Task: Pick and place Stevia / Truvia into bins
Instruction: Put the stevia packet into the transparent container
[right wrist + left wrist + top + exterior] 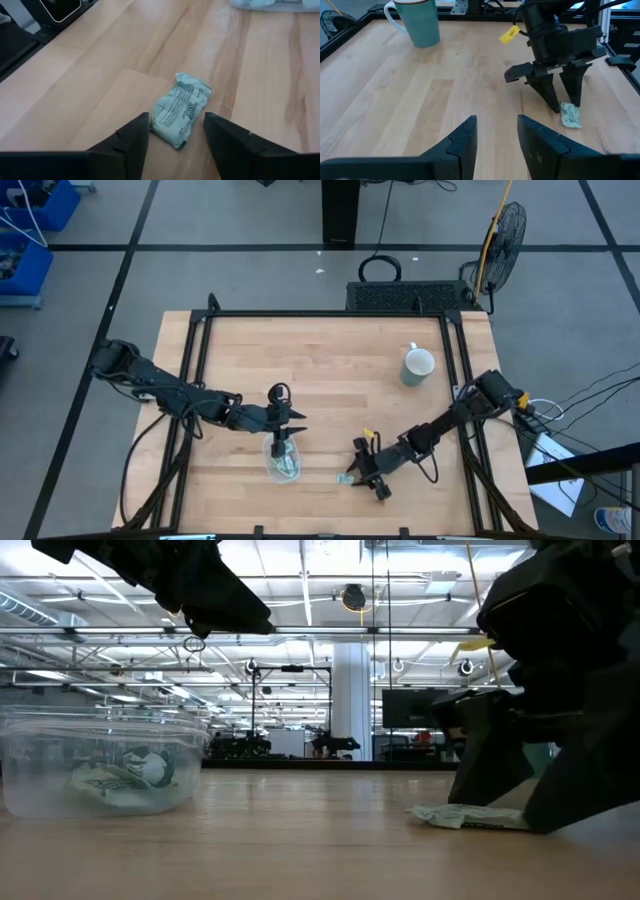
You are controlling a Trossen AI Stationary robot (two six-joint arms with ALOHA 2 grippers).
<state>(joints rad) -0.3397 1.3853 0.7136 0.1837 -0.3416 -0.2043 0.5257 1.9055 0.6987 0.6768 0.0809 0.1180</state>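
One pale green Stevia packet (pixel 180 110) lies flat on the wooden table near its front edge, also in the low view (pixel 470 816). My right gripper (pixel 175 145) is open and low over it. Its two fingers stand on either side of the packet's end, and I see no touch. The clear bin (pixel 283 462) stands to the packet's left on the table and has several packets (pixel 125 778) inside. My left gripper (pixel 495 140) hangs open and empty above the bin's far side (pixel 295 420).
A teal-green mug (pixel 418 365) stands at the far right of the table. A black frame rail (pixel 330 314) runs around the tabletop. Bare wood lies between the bin and the mug.
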